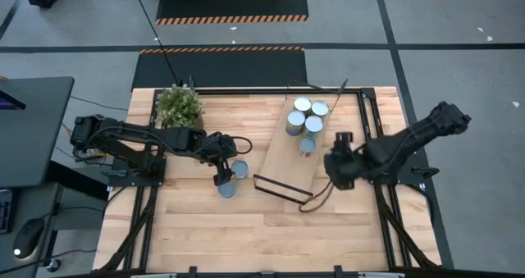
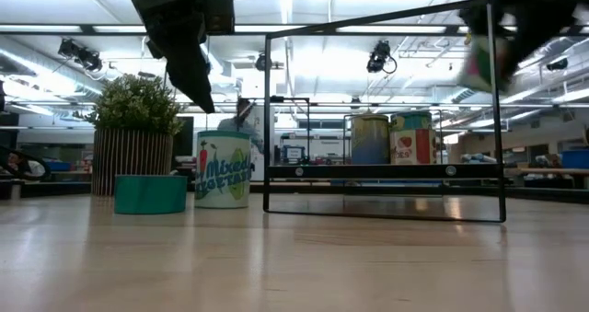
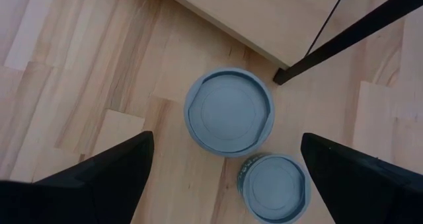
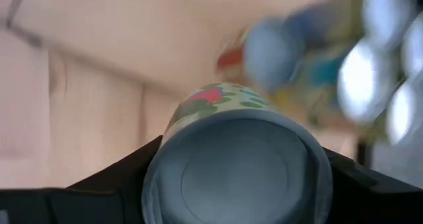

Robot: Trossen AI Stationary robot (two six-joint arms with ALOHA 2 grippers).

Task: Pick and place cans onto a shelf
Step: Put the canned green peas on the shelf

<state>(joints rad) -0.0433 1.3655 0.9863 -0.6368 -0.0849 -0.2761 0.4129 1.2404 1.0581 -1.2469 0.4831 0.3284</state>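
Two cans stand on the table by the shelf's near end: one (image 3: pixel 229 112) nearer the shelf corner, one (image 3: pixel 272 187) beside it; they also show in the high view (image 1: pixel 239 170) (image 1: pixel 225 188). My left gripper (image 1: pixel 222 176) hangs open above them (image 3: pixel 225 178), touching neither. The shelf (image 1: pixel 289 159), a light-wood plank with black rails, carries several cans (image 1: pixel 307 118) at its far end. My right gripper (image 1: pixel 336 159) is off the shelf's right side, shut on a can (image 4: pixel 238 164) with a printed label. My right gripper pinches the can between its two fingers, one on each side of the can's wall (image 4: pixel 158 171). The can's round end (image 4: pixel 238 181) faces the wrist camera. In the low view the can (image 2: pixel 479 68) is lifted well clear of the table.
A potted plant (image 1: pixel 179 106) stands at the table's far left, behind my left arm. The shelf's black rail frame (image 2: pixel 386 119) rises at its ends. Bare tabletop lies toward the near edge (image 1: pixel 271 237).
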